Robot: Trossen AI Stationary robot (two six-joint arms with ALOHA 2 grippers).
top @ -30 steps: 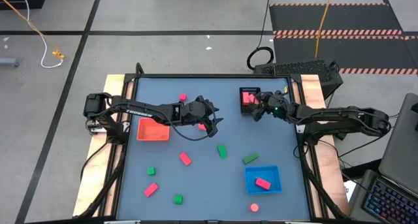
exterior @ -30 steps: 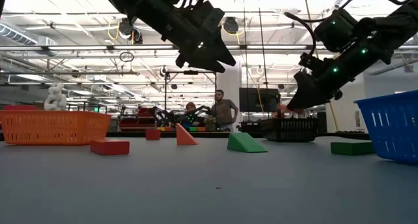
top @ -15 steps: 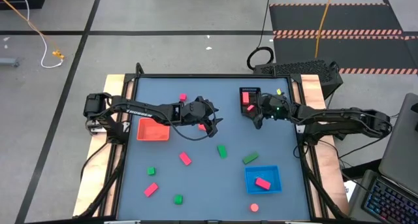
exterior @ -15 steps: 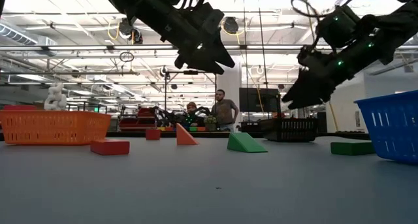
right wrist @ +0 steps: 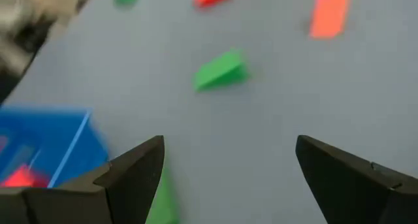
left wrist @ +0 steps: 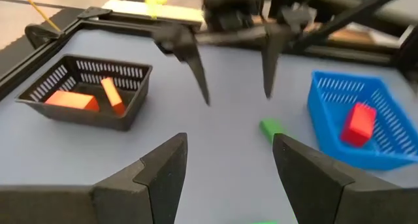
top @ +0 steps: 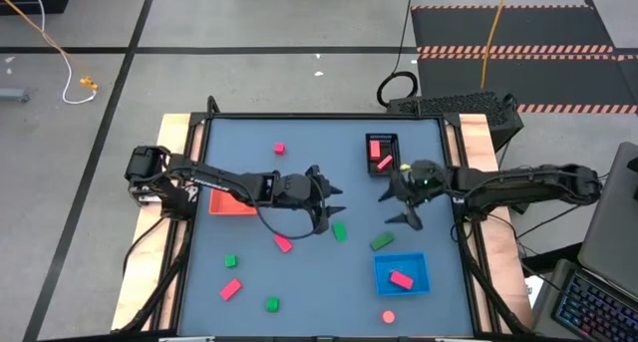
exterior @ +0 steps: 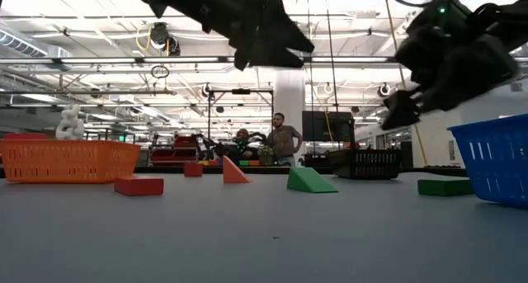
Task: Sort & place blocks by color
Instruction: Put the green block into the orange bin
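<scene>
Both grippers hang open and hold nothing. My left gripper hovers mid-table, high above the table, on the far side of a green block. My right gripper faces it from the right, with a green wedge lying on the table close by. Other blocks lie loose on the table: a pink cube, a pink bar, a green cube, a pink bar, a green piece and a pink round piece.
A black tray near the far edge holds two red bars. A blue tray near the near edge holds one red block. An orange-red tray lies partly under my left arm. The two grippers' fingers point at each other, a short gap apart.
My right gripper has drawn back from the black tray toward the near edge and mid-table; a second red bar now shows in that tray. My left gripper has moved toward the near edge and slightly right, toward the green block.
</scene>
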